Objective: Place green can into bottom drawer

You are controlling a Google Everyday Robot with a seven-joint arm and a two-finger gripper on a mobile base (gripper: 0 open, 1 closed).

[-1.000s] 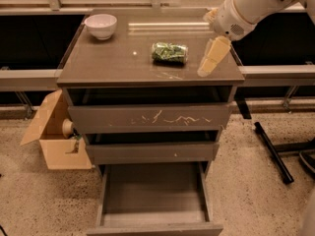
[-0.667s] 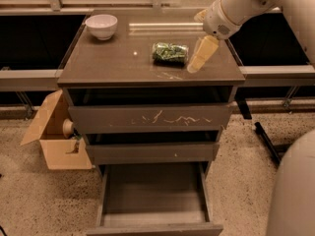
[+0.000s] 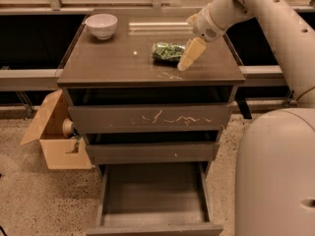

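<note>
Sitting on the speckled floor [image 3: 29,195] at far left: an open cardboard box [image 3: 56,151], one flap raised, just beside the cabinet. White bowl [image 3: 102,25] stands upright at the back-left corner of the bench [image 3: 113,63]. Under the bench are three stacked grey-brown drawers. Top drawer [image 3: 150,118] has white scratches on its front and is pulled out a little. Middle drawer [image 3: 152,152] is narrower and also slightly out. Bottom drawer [image 3: 152,193] is pulled well out, grey inner floor showing. Green can [image 3: 167,52] lies on its side on the bench, right of centre, well apart from the bowl and not yet in the bottom drawer. End effector [image 3: 184,64] is just right of the can, cream-coloured, angled down and to the left, tip low over the bench top. Contact with can or bench: cannot tell. Spread or pressed together: spread. White arm [image 3: 256,9] extends from the upper right. A rounded white part of the robot's arm fills the lower right, beside the cabinet.
</note>
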